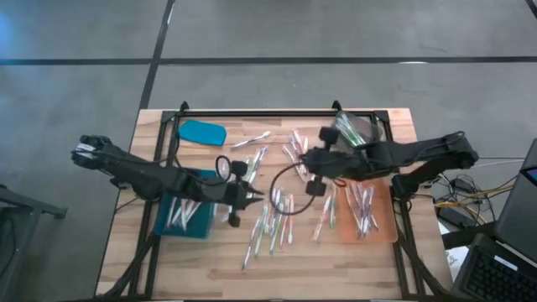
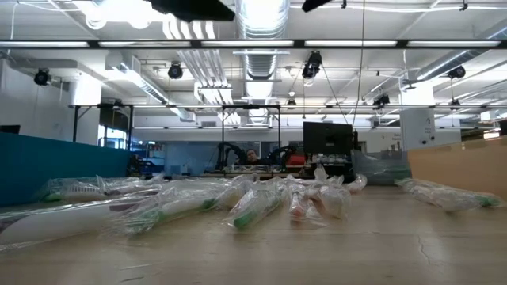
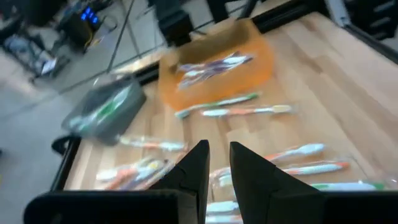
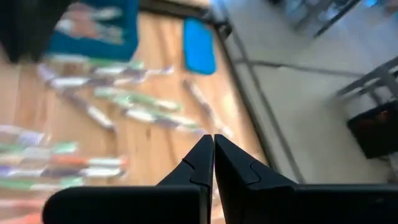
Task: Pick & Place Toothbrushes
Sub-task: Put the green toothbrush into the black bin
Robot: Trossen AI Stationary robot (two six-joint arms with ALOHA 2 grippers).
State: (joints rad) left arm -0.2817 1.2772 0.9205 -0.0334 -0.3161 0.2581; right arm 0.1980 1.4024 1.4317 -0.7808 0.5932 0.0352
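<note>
Several wrapped toothbrushes (image 1: 277, 222) (image 2: 253, 206) lie scattered flat on the wooden table's middle. More lie in a teal tray (image 1: 189, 214) at the left and in an orange tray (image 1: 365, 210) (image 3: 214, 68) at the right. My left gripper (image 1: 256, 198) (image 3: 219, 163) hovers just right of the teal tray over the loose toothbrushes, with a narrow gap between its fingers and nothing in it. My right gripper (image 1: 302, 158) (image 4: 213, 140) hangs above the far middle of the pile, pointing toward the table's left, shut and holding nothing. Both grippers show only as dark shapes at the top edge of the low view.
A teal lid (image 1: 203, 132) (image 4: 199, 46) lies at the far left of the table. A grey container (image 1: 357, 130) (image 3: 106, 112) stands at the far right. A black cable loop (image 1: 285, 189) hangs between the two grippers. A black frame (image 1: 277, 111) runs along the table's far edge.
</note>
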